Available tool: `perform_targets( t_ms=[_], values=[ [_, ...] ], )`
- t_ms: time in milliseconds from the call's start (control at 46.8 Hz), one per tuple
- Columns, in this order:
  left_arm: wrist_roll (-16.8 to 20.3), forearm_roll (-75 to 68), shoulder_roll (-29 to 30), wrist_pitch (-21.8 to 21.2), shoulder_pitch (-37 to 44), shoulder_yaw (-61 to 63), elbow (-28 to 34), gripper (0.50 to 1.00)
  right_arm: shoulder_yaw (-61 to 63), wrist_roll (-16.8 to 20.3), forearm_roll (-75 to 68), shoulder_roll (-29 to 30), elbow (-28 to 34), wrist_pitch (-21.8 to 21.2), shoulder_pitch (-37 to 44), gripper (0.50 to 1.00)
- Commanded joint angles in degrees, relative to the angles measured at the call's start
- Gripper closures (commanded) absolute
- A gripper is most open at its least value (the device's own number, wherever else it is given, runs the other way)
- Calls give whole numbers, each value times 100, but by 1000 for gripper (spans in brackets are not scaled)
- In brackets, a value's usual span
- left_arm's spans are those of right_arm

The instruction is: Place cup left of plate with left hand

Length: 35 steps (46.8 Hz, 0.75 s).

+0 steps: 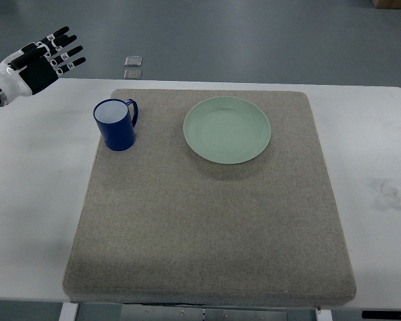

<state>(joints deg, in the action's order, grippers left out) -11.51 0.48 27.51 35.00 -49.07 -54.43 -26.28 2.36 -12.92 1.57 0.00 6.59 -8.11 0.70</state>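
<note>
A blue cup (115, 124) with a white inside stands upright on the grey mat (207, 221), at its far left, with its handle turned to the right. A pale green plate (227, 129) lies on the mat to the right of the cup, apart from it. My left hand (43, 61) is at the top left, above the table's far left edge, well away from the cup. Its fingers are spread and hold nothing. My right hand does not show.
The mat lies on a white table (33, 200). Two small clear square pieces (133, 66) lie on the grey floor beyond the table's far edge. A faint smudge (387, 192) marks the table at the right.
</note>
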Motion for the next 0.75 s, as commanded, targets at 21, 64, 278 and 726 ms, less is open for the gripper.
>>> perform_targets(
  t_ms=[21,64,278,726],
  values=[
    [0,-39,0,0,55,11,0,504,-7,0,36,0,61,-59,0,568],
    [0,-39,0,0,64,11,9,501,-7,0,36,0,88,-68,0,568],
    [0,-39,0,0,64,11,-9,504,-7,0,36,0,105,-77,0,568],
    [9,14,9,0,134,-24,-9,501,1,-9,36,0,334,-68,17,568]
  ],
)
